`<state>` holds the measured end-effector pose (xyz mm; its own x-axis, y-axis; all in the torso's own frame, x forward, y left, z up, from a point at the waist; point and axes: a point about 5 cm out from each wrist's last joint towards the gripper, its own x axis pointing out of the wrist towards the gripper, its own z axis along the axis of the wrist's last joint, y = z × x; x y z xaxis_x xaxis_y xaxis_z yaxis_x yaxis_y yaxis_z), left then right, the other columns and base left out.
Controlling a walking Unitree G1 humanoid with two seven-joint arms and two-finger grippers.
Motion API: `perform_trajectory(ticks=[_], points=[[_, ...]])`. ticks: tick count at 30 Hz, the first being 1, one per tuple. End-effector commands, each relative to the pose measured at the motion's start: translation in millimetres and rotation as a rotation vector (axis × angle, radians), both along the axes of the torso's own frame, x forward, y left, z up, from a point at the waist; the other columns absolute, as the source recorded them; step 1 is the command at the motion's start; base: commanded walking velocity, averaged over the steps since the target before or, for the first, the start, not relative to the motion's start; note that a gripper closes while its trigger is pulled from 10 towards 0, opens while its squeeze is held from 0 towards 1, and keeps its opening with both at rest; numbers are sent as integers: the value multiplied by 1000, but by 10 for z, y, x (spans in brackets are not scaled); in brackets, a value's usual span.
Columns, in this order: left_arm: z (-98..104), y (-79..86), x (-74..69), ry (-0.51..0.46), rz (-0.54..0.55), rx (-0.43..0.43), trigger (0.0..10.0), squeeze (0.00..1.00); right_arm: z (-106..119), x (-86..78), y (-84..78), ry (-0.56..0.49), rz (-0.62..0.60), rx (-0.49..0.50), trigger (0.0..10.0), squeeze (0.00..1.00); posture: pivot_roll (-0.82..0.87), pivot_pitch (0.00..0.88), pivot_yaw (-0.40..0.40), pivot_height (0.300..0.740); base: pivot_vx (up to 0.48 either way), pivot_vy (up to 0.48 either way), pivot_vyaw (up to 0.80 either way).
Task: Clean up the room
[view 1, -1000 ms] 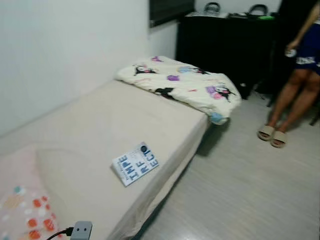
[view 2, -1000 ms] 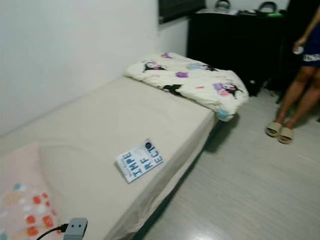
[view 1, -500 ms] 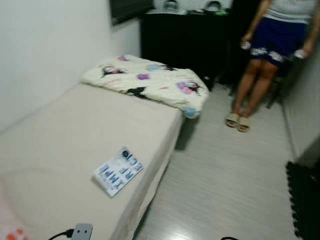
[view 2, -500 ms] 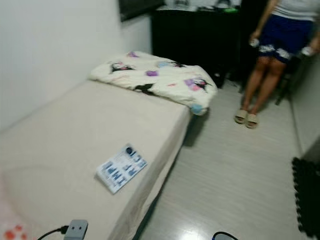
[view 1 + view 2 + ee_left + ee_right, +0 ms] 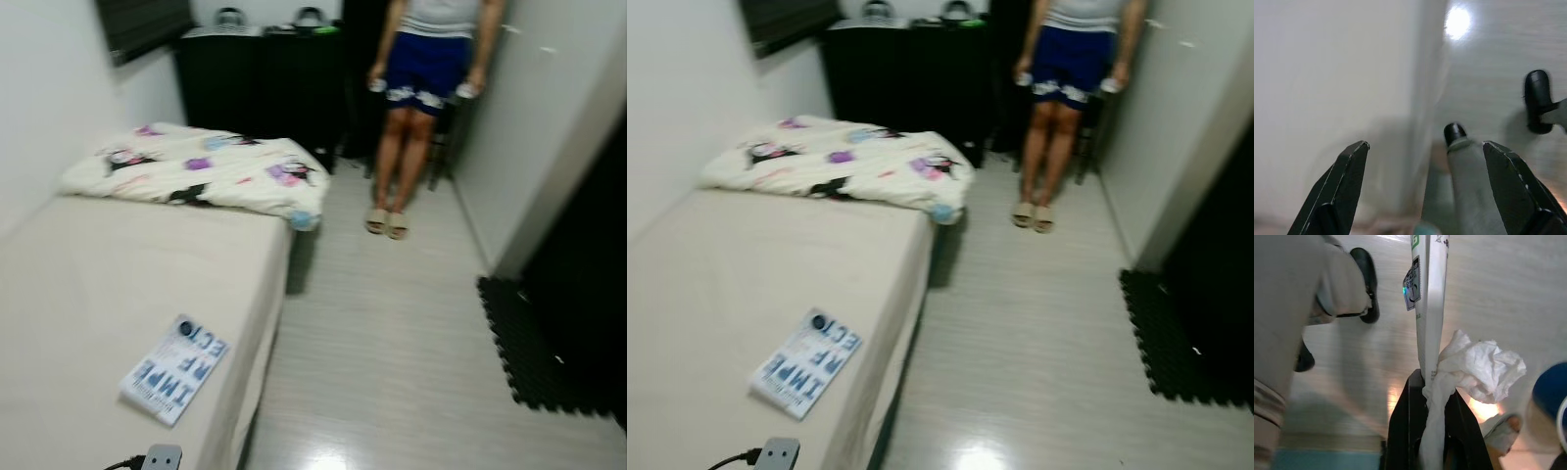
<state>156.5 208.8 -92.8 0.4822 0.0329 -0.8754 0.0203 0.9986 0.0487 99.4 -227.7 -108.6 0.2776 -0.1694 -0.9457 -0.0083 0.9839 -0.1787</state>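
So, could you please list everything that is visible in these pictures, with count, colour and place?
bed: one, beige sheet, on the robot's left by the wall
blanket: one, cream with cartoon prints, bunched at the far end of the bed
book: one, white with blue letters, near the bed's floor-side edge
charger plug: one, grey with black cable, fixed to the robot in front of its head camera
cabinet: one, black, beyond the bed
foam mat: one, black, on the floor at the right
person: two, one in blue shorts, beige slippers, standing at the far end of the room, the other's sandalled foot showing near a blue bucket
tissue: one, white, crumpled, in the right claw
flat packet: one, white, in the right claw
left claw: open, above the floor
right claw: shut on tissue and packet
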Motion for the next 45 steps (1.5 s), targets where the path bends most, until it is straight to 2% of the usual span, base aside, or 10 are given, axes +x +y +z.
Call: perform_trajectory(ticks=[1, 2, 7, 12, 15, 22, 25, 31, 37, 45], points=[[-5, -12, -8, 2, -7, 1, 10000, 0, 6, 30, 6, -3, 2, -2, 10000, 0, -45, 49, 32, 740, 0, 0, -769], [-4, -14, -4, 2, -8, 1, 10000, 0, 8, 109, 92, -13, 5, 6, 10000, 0, -47, 54, 34, 740, 0, 0, -769], [-4, -11, -3, 2, -8, 3, 10000, 0, 8, 216, 259, -30, 8, 24, 10000, 0, -45, 56, 35, 740, 0, 0, -771], [-4, -2, -8, 7, -12, 7, 10000, 0, -14, 212, 424, -43, -1, 46, 10000, 0, -45, 60, 39, 740, 0, 0, -770], [-5, -2, -11, 8, -15, 8, 10000, 0, -19, 196, 426, -49, -11, 49, 10000, 0, -46, 62, 41, 740, 0, 0, -769], [-7, 0, -16, 11, -20, 9, 10000, 0, -20, 72, 201, -44, -30, 26, 10000, 0, -45, 60, 41, 740, 0, 0, -772], [-6, 15, -19, 12, -19, 12, 10000, 0, 14, 48, 0, -50, -41, 5, 10000, 0, -41, 58, 41, 740, 0, 0, -769], [-4, 25, -19, 14, -25, 16, 10000, 0, 105, 177, -217, -105, -104, 1, 10000, 0, -29, 50, 54, 740, 0, 0, -772], [3, 18, -1, 10, -45, 19, 10000, 0, 148, 371, -150, -163, -152, 25, 10000, 0, -12, 39, 65, 740, 0, 0, -770], [43, -18, 110, -18, -58, 8, 10000, 0, 108, 379, 30, -181, -180, 57, 10000, 0, 6, 24, 81, 740, 0, 0, -769]])
